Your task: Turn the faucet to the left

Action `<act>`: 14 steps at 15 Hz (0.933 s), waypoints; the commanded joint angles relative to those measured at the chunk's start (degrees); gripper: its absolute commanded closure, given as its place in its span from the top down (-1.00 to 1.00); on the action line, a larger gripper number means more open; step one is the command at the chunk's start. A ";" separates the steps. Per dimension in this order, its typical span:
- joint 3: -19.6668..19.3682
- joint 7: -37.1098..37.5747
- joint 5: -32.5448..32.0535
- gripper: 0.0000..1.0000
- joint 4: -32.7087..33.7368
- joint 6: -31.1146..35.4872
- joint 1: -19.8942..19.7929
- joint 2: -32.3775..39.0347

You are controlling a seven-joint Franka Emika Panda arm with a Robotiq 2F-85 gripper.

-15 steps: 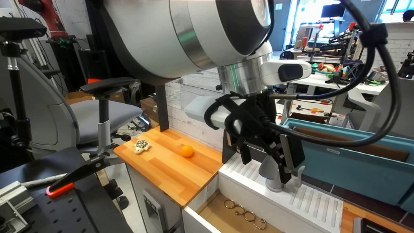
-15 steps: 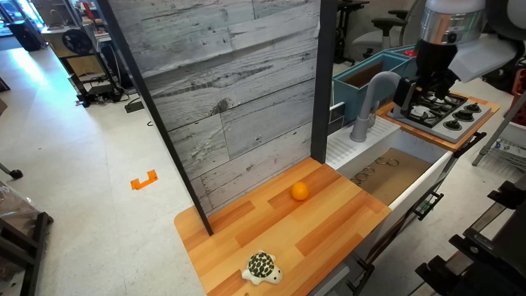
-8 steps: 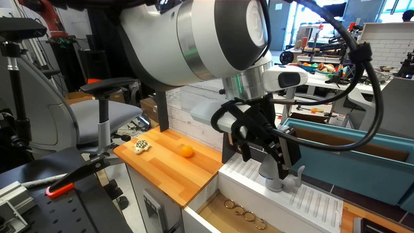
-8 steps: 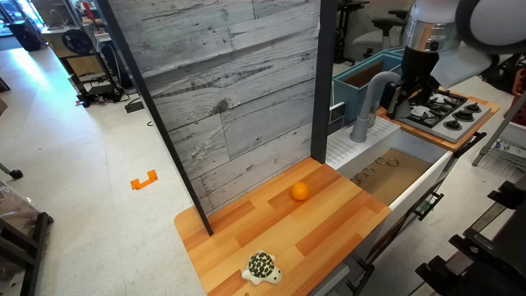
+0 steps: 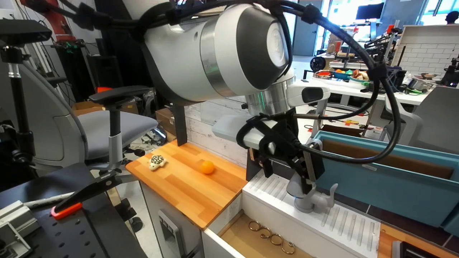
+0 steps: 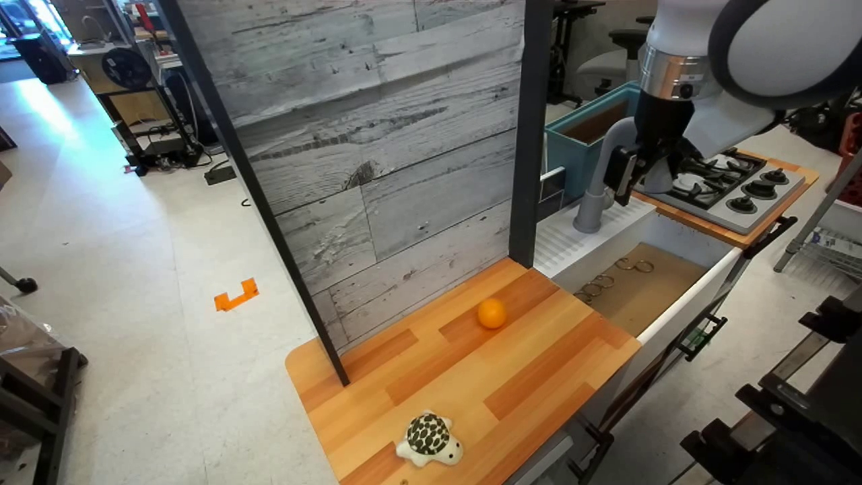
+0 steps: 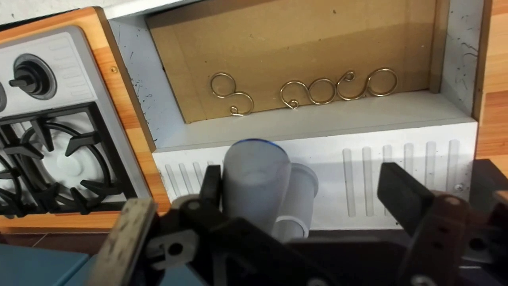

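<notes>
We judge the step in hand to be the lining-up, with the turn not yet made. The faucet (image 7: 262,182) stands on the white ribbed surface (image 7: 329,198) behind the sink (image 7: 405,111), and the claw (image 7: 302,186) hangs astride its arched spout (image 7: 254,171). The claw's fingers are spread wide and grip nothing; the spout lies between them, much nearer the finger (image 7: 210,186) on the stove (image 7: 65,161) side — just beside it, though we cannot tell whether they touch.

Next we would want a sideways sweep rather than a grasp: that finger pressing the spout round its upright base (image 7: 298,194), following an arc. Whose left is meant is not plain to us; taken from the front of the sink, we read it as toward the wooden surface (image 6: 539,370) that bears the orange ball (image 6: 491,314). Low fingers matter — set too high, they may slip over the arch.
</notes>
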 commanded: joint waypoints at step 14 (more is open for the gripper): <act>4.84 -5.09 5.04 1.00 6.03 -4.76 1.94 3.60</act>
